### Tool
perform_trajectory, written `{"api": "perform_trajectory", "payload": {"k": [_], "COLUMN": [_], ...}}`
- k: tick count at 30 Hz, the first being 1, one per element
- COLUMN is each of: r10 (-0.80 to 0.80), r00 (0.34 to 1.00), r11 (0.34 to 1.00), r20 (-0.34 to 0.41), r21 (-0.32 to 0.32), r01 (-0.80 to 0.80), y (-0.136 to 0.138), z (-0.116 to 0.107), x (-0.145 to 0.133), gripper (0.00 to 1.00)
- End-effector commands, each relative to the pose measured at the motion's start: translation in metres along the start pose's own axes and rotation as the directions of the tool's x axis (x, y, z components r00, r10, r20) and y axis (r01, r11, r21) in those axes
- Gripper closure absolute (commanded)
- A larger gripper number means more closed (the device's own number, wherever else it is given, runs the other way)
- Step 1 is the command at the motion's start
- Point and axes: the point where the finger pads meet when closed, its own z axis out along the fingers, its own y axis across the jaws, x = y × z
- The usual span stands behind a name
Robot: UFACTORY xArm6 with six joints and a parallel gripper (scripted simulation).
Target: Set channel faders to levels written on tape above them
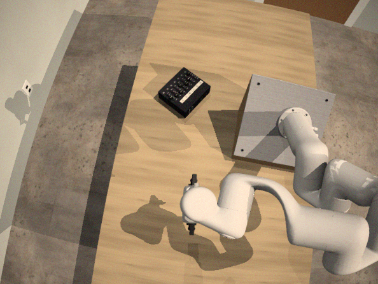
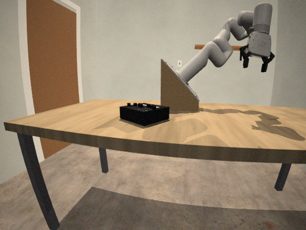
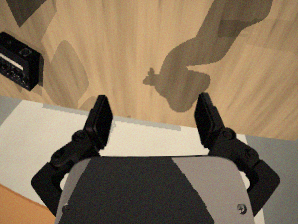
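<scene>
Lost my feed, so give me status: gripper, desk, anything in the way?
Gripper open, empty, high above table. Lighting desk upright, untouched. Nothing between them.

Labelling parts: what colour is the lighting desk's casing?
Black lighting desk, clearest in the exterior view.

Legible text: none in any view.

Lighting desk point(image 1: 184, 92): a pale tape strip point(image 1: 191, 92) runs along its top face, and small light marks stand beside the faders; both are too small and blurred to read from the top view. From the exterior view only the desk's dark side wall and fader caps show, with no lettering. In the wrist view the desk point(image 3: 19, 59) lies far off to the left of the gripper point(image 3: 154, 123), its markings a blur.

Gripper body, arm and table: no readable labels or brands.
</scene>
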Motion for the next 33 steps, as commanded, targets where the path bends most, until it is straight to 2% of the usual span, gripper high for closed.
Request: {"api": "perform_trajectory", "payload": {"k": [1,3,5,8,9,11,12,14,15,17,18,20,21,23,24,26,27,29,30,32,33], "r10": [0.153,0.153,0.344,0.344,0.436,0.436,0.524,0.524,0.607,0.607,0.682,0.682,0.749,0.749,0.807,0.807,0.856,0.856,0.896,0.896,0.928], "r00": [0.988,0.988,0.939,0.939,0.899,0.899,0.851,0.851,0.794,0.794,0.731,0.731,0.662,0.662,0.589,0.589,0.514,0.514,0.440,0.440,0.366], "r11": [0.988,0.988,0.939,0.939,0.900,0.900,0.851,0.851,0.795,0.795,0.731,0.731,0.663,0.663,0.591,0.591,0.516,0.516,0.442,0.442,0.369], "r20": [-0.018,-0.018,-0.024,-0.024,-0.027,-0.027,-0.029,-0.029,-0.032,-0.032,-0.035,-0.035,-0.039,-0.039,-0.044,-0.044,-0.049,-0.049,-0.056,-0.056,-0.063], "r21": [0.016,0.016,0.031,0.031,0.036,0.036,0.040,0.040,0.043,0.043,0.044,0.044,0.045,0.045,0.044,0.044,0.044,0.044,0.043,0.043,0.042], "r01": [-0.153,-0.153,-0.343,-0.343,-0.435,-0.435,-0.523,-0.523,-0.605,-0.605,-0.680,-0.680,-0.747,-0.747,-0.806,-0.806,-0.855,-0.855,-0.896,-0.896,-0.928], "y": [-0.029,-0.029,-0.077,-0.077,-0.104,-0.104,-0.132,-0.132,-0.161,-0.161,-0.191,-0.191,-0.221,-0.221,-0.251,-0.251,-0.280,-0.280,-0.307,-0.307,-0.333], "z": [0.007,0.007,0.015,0.015,0.019,0.019,0.023,0.023,0.028,0.028,0.033,0.033,0.038,0.038,0.043,0.043,0.049,0.049,0.055,0.055,0.061], "x": [-0.033,-0.033,-0.062,-0.062,-0.074,-0.074,-0.085,-0.085,-0.093,-0.093,-0.099,-0.099,-0.103,-0.103,-0.105,-0.105,-0.104,-0.104,-0.102,-0.102,-0.098], "gripper": [0.00,0.00,0.00,0.00,0.00,0.00,0.00,0.00,0.00,0.00,0.00,0.00,0.00,0.00,0.00,0.00,0.00,0.00,0.00,0.00,0.00]}}
